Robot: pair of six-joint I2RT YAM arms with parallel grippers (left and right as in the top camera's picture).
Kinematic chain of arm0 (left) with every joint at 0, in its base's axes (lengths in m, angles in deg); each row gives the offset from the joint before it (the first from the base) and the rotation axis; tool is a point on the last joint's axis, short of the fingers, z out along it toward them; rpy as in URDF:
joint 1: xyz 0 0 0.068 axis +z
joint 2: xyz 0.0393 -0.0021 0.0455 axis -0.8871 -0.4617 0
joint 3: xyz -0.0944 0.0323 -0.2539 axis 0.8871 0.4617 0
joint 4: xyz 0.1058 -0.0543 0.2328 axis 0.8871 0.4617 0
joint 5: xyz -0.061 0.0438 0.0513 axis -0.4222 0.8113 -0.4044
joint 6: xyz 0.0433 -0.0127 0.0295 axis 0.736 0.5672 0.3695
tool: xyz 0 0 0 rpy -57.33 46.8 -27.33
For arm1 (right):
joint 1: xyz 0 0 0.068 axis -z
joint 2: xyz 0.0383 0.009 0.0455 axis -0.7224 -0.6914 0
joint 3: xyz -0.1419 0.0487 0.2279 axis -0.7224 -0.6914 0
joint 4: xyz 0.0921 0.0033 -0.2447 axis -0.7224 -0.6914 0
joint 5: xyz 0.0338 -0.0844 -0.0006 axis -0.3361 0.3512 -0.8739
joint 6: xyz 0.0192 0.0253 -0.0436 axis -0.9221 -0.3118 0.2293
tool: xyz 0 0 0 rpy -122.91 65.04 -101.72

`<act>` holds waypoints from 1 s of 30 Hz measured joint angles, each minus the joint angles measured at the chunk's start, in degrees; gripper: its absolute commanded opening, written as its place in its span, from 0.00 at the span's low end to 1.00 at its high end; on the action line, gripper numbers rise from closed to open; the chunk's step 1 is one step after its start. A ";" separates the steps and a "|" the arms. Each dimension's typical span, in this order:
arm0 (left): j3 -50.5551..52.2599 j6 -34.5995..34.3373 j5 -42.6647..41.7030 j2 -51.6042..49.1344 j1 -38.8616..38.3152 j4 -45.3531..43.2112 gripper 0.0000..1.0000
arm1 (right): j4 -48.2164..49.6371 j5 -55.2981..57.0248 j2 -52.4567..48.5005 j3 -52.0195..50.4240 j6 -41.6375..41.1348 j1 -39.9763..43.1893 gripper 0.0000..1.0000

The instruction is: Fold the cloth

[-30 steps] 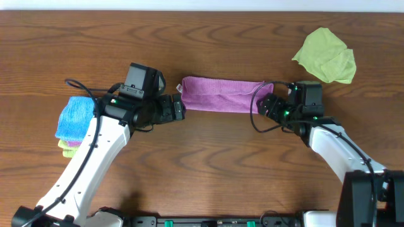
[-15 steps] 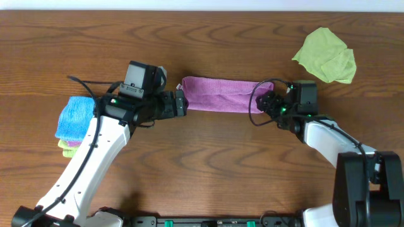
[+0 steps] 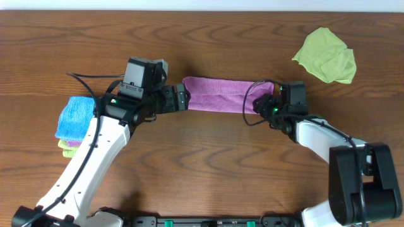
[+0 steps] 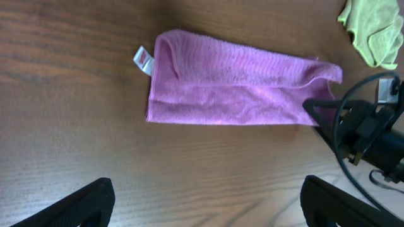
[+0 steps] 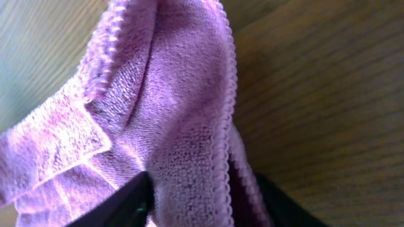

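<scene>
At the right gripper (image 5: 202, 205): jaws on either side of the near end of the cloth (image 5: 183, 94), scalloped hem between them. Still closing, not yet clamped. Ahead of it, a long narrow band already folded once, flat on the table (image 3: 208, 164), running straight away toward the left gripper (image 3: 182, 99). That one spread wide and empty, well above the table, short of the band's far end, white label (image 4: 144, 60) a little in front of it.

Judged to be the pinch before an end-to-end fold. To do it well:
- Catch every layer at the hem, not only the top flap.
- Squeeze fully before any lift.
- Take the far corner with the left to match.
- Raise both ends level, then lay one over the other, edges aligned.

Well outside the right gripper, a lime-green cloth (image 3: 325, 55); well outside the left, a blue cloth (image 3: 74, 116). Keep clear of both.
</scene>
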 measured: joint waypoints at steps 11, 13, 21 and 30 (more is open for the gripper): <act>0.00 -7.96 4.24 -3.56 0.00 -10.32 0.06 | 0.37 1.49 -0.17 0.00 -0.76 0.00 0.25; 0.00 -10.60 4.26 -6.25 0.00 -13.31 0.06 | 0.52 1.60 -0.17 0.00 -0.76 0.00 0.25; -0.02 -19.37 1.64 -17.84 0.00 -24.39 0.06 | 0.70 1.73 -0.17 0.00 -0.76 0.00 0.25; -0.02 -26.10 -2.21 -26.21 0.00 -26.56 0.06 | 0.70 1.70 -0.20 0.00 -0.76 0.00 0.25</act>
